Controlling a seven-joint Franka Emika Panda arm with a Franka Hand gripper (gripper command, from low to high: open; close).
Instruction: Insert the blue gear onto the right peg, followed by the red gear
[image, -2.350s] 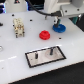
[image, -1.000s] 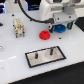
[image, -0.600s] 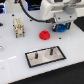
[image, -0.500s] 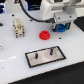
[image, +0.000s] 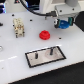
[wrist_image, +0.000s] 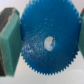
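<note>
A white tabletop (image: 15, 55) carries everything. Nearest the camera in the exterior view lies the base plate (image: 46, 55), white with a black rim, with two dark pegs standing in it; the right peg (image: 51, 51) is bare. Just beyond the plate sits the red gear (image: 45, 35). Farther back, beyond the plate toward the exterior view's right, the fingers (image: 63, 22) hang above the tabletop, clenched on the blue gear (wrist_image: 50, 42), whose toothed rim fills the wrist view.

Blue gear (wrist_image: 48, 43) – speckled matt plastic, red gear (image: 45, 35) – smooth plastic
</note>
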